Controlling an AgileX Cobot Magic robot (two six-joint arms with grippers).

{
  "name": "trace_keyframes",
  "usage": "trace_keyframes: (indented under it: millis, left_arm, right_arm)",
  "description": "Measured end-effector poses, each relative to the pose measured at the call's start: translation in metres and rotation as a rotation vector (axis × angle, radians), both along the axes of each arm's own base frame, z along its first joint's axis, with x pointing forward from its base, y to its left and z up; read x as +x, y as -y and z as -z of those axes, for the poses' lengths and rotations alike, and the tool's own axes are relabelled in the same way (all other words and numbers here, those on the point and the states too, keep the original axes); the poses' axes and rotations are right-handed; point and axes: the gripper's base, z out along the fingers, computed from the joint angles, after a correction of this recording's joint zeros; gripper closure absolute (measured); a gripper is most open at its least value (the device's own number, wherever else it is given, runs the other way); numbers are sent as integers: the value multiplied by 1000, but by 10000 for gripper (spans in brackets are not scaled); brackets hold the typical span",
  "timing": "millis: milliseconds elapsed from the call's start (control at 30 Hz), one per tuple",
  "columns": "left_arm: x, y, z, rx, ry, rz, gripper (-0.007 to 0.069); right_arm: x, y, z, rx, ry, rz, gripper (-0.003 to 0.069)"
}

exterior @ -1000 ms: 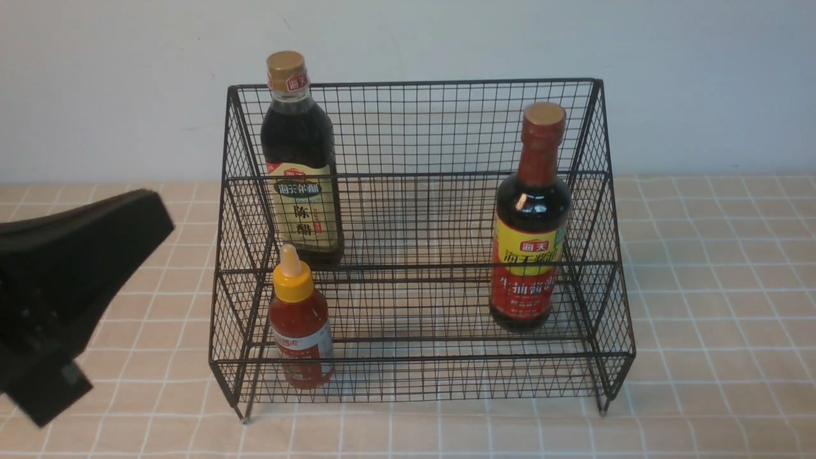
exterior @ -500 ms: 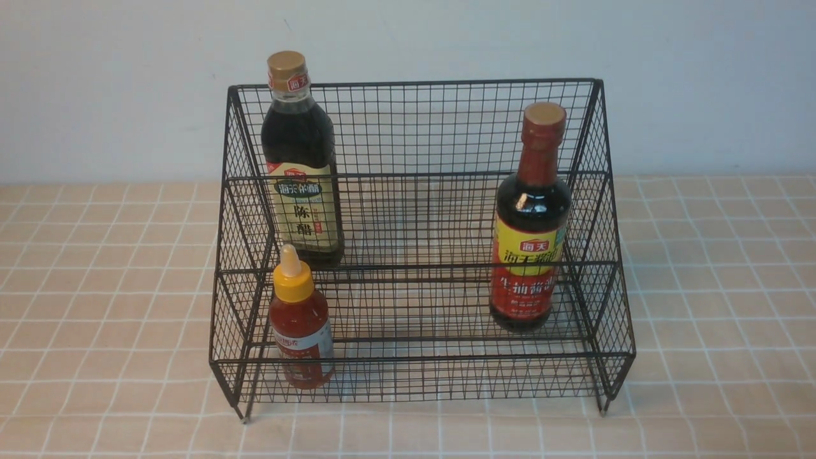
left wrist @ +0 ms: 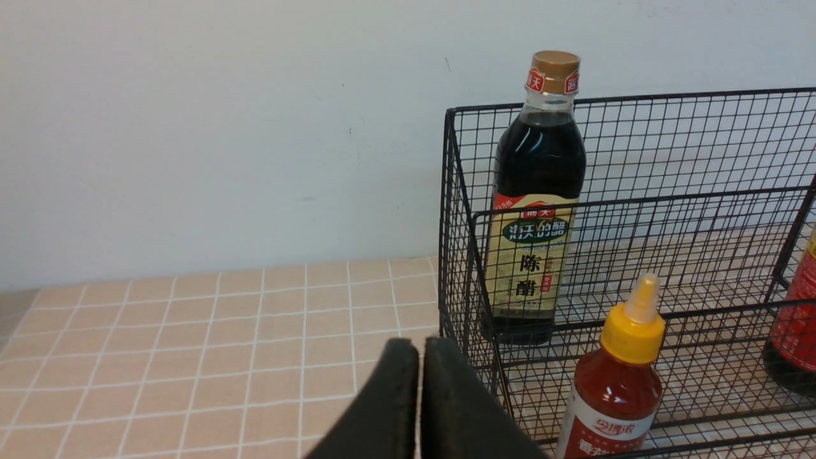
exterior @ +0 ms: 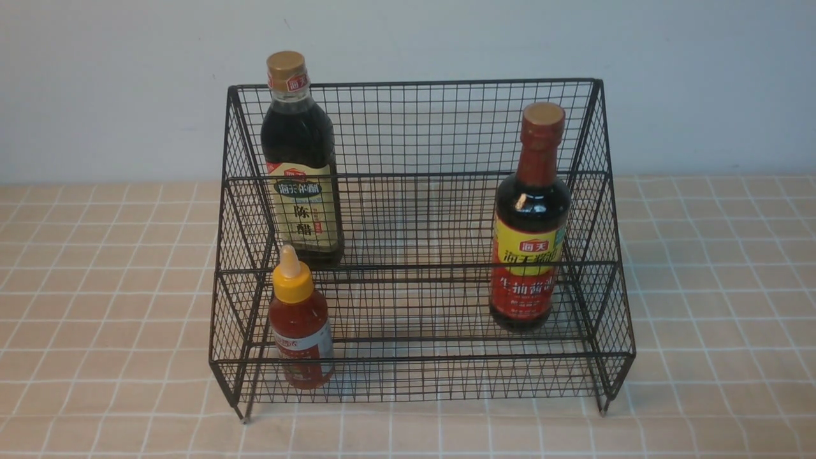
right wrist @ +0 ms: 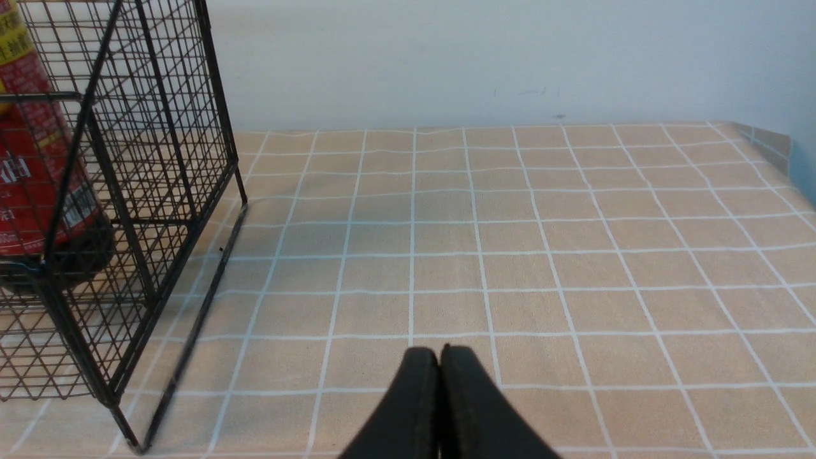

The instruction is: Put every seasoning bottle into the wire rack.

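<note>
1. Nearest you, both grippers are pinched shut with nothing in them: the left gripper (left wrist: 419,347) sits just left of the wire rack (exterior: 421,376), the right gripper (right wrist: 439,357) over bare checked tablecloth (right wrist: 542,255) to the rack's right.
2. Front tier, left end: your small red sauce bottle (exterior: 299,325) stands upright.
3. 1 tier back, right side: the soy bottle (exterior: 529,248), upright.
4. Farthest tier, left side: the tall vinegar bottle (exterior: 299,172), upright against the rack's back mesh.
</note>
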Motion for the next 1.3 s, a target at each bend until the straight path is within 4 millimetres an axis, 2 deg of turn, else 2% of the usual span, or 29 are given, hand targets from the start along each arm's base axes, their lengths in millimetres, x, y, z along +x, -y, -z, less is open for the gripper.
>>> trace_keyframes:
  millis: [300,400,600,633,667,700,767,800,900,1300]
  left_arm:
    - [-2,-1,2,1,7,-9,631]
    - [-3,-2,13,24,16,-49,631]
    - [2,0,59,74,52,-119,631]
    - [4,0,72,82,63,-131,631]
    - [10,0,94,87,39,-137,631]
    - [10,0,93,89,42,-138,631]
    - [16,0,123,91,-22,-136,631]
    - [16,0,125,92,-28,-136,631]
    - [19,0,149,90,-91,-133,631]
    - [18,0,157,92,-137,-133,631]
  right_arm:
    - [0,0,0,0,0,0,673]
    - [0,0,0,0,0,0,673]
    - [0,0,0,0,0,0,673]
    - [0,0,0,0,0,0,673]
    - [0,0,0,0,0,0,673]
    - [0,0,0,0,0,0,673]
    - [0,0,0,0,0,0,673]
    - [0,0,0,0,0,0,673]
    - [0,0,0,0,1,0,673]
    - [0,0,0,0,1,0,673]
